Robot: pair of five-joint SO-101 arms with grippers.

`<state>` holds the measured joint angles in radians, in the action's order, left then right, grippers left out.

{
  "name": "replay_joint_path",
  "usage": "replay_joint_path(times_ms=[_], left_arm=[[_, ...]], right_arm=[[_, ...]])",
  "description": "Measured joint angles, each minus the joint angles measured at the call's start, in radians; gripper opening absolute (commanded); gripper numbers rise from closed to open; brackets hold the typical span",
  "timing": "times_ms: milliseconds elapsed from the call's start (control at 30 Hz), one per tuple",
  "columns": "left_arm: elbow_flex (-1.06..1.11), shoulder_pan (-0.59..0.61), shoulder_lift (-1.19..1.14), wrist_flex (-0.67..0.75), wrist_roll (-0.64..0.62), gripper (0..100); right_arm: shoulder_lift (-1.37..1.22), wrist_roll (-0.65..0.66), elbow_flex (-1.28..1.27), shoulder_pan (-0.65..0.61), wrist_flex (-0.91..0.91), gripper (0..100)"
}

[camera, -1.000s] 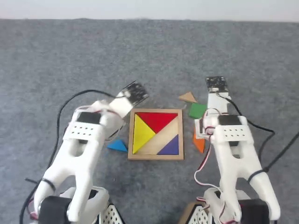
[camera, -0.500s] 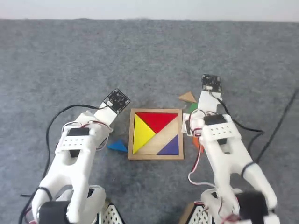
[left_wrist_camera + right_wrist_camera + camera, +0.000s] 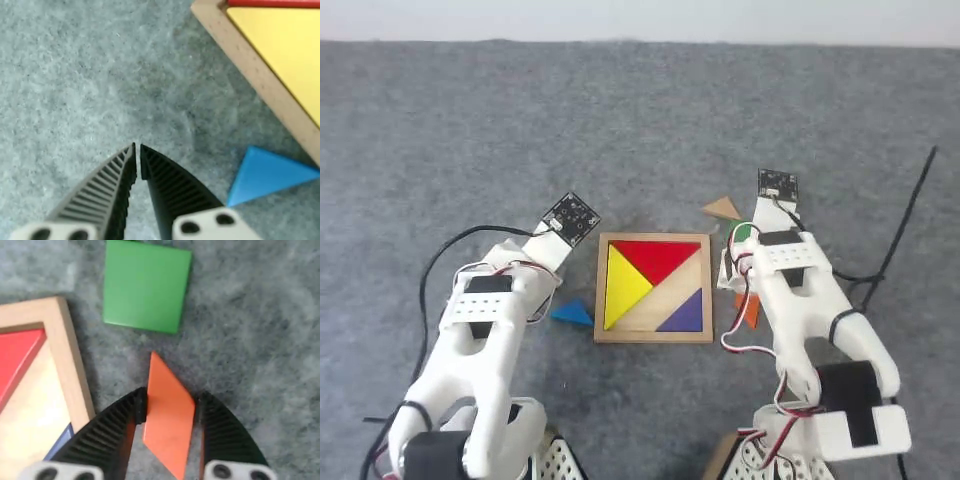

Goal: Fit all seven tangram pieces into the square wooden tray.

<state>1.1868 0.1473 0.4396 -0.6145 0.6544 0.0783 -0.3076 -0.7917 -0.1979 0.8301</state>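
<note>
Parallelogram lies between jaws of half-open right pincer; left pincer closed, empty.

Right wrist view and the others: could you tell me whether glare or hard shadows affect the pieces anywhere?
Right wrist view: the green square and orange piece are evenly lit, with no glare. Left wrist view: a soft shadow lies along the tray rim. High view: soft, even light, no glare.

There is one wooden tray. The tangram pieces are seven: one red triangle, one yellow triangle, one purple triangle, one blue triangle, one tan triangle, one green square and one orange parallelogram. The triangles are five. The arms are two.
</note>
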Motion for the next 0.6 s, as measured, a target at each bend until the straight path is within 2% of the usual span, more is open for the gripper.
replay_joint_path(times_ms=[233,600], left_arm=[[0.000,0.000,0.000,0.000,0.000,1],[0.000,0.000,0.000,0.000,0.000,1]], right_arm=[[-0.040,0.018,0.040,0.003,0.028,2.2],[-0.066,0.028,0.107,0.009,0.098,2.0]])
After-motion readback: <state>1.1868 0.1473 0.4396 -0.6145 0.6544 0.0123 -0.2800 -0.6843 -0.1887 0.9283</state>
